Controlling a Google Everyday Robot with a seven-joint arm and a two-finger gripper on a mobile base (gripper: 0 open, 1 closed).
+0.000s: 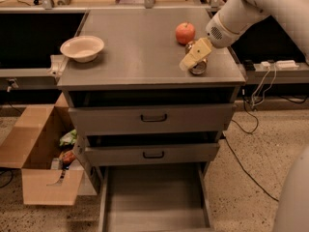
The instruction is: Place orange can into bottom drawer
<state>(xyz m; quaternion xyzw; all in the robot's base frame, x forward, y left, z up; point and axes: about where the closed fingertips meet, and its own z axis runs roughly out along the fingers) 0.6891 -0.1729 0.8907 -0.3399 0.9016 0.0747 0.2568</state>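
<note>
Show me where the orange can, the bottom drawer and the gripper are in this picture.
orange can [198, 68]: camera view, on its silver round end.
bottom drawer [154, 197]: camera view, on its bare grey floor.
gripper [194, 57]: camera view, on its cream tip, just in front of the can.

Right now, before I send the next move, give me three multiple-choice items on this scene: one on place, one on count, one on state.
1. Where is the orange can? A in the bottom drawer; B on the cabinet top; C lifted in the air.
2. How many drawers show black handles? A one; B two; C four.
3. The bottom drawer is: A pulled out; B shut; C taken off.

B: the can lies near the apple, with the gripper right at it.
B: only the two upper fronts carry one.
A: its bare grey floor shows.
</note>
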